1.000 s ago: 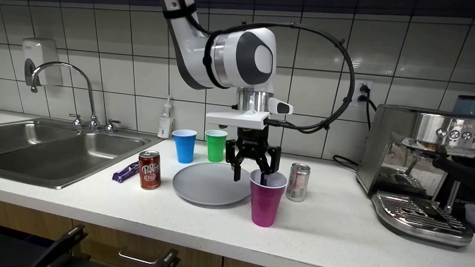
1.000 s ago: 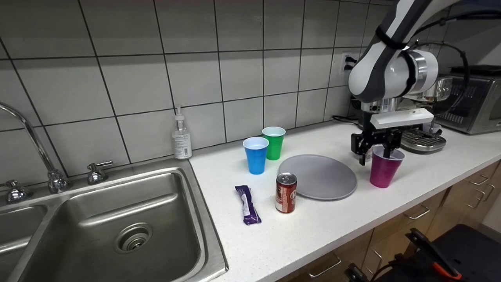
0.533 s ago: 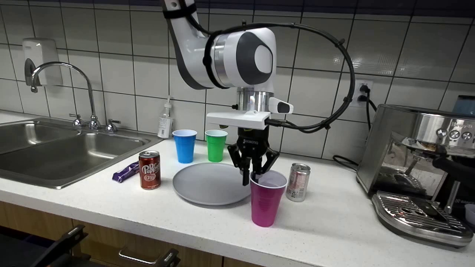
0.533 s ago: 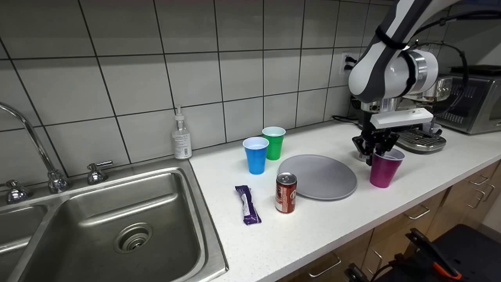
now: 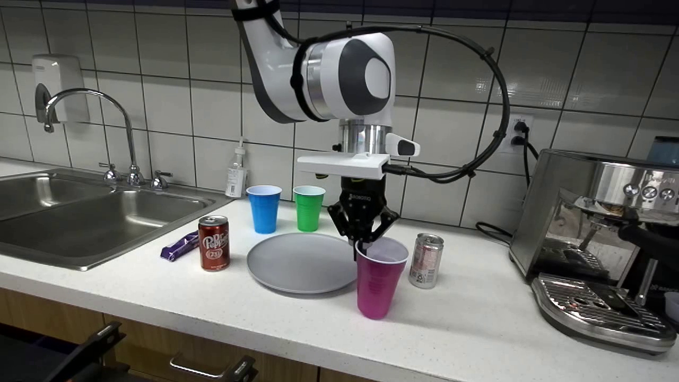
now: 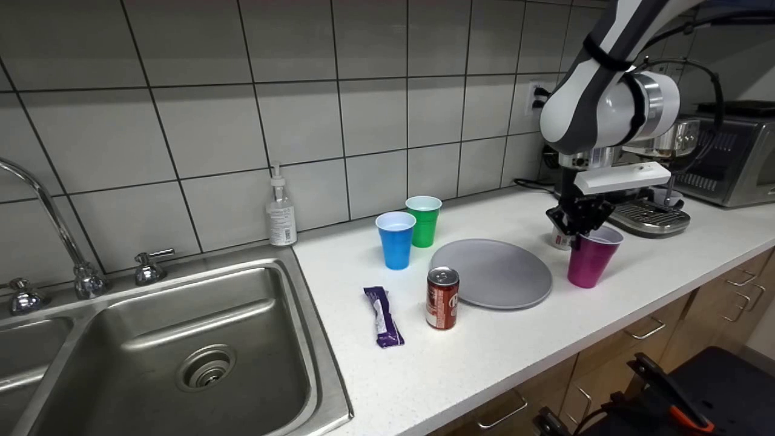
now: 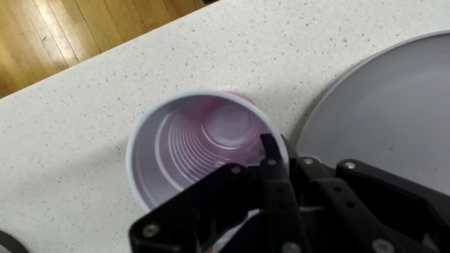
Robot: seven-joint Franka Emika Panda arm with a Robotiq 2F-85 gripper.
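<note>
Magenta cup [image 7: 197,144], mid-frame in my wrist view: my gripper [image 7: 279,142] pinches its wall at the rim, a sound hold on probably light, squeezable plastic. In both exterior views it shows right of centre.

Arm [image 5: 339,79] bent, hand [image 5: 359,248] pointing down, fingers [image 7: 271,149] pinched together
</note>
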